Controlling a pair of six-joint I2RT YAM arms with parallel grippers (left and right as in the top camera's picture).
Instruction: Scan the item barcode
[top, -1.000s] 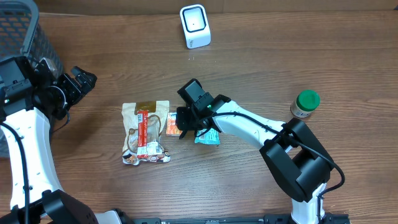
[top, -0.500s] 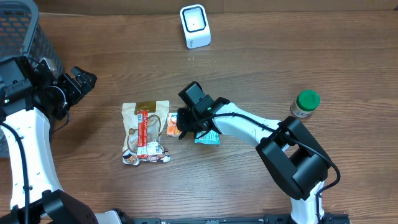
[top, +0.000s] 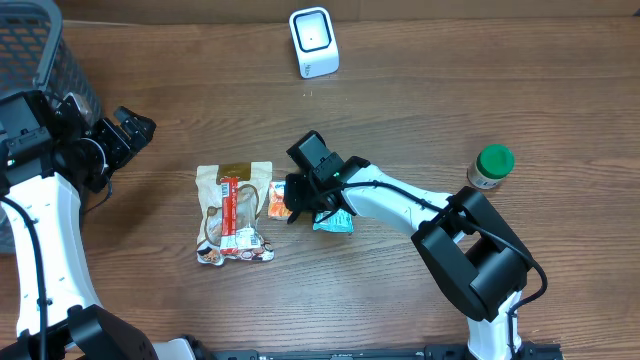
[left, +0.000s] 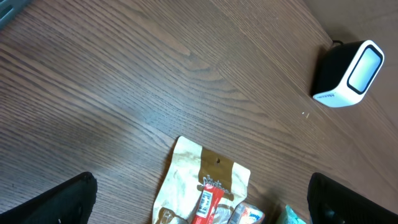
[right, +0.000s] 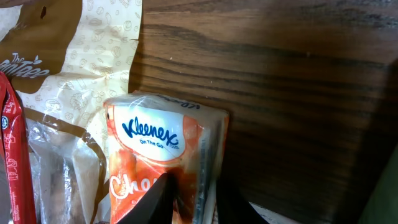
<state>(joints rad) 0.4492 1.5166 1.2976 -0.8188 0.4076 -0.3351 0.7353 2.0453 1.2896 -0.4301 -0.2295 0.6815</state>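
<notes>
Wood-grain tabletop (top: 450, 90) holds the orange Kleenex tissue pack (right: 149, 155) near its centre, its edge pinched by the right tool (right: 194, 202), which should lift it clear and turn its barcode toward the white box scanner (top: 314, 42) by the far edge; left tool (top: 128, 130) stands spread.

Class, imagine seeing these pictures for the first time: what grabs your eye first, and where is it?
The right gripper pinches an orange Kleenex pack at mid-table, beside a crumpled snack bag. A white scanner stands at the far edge, and a green-capped bottle sits off to the right.
</notes>
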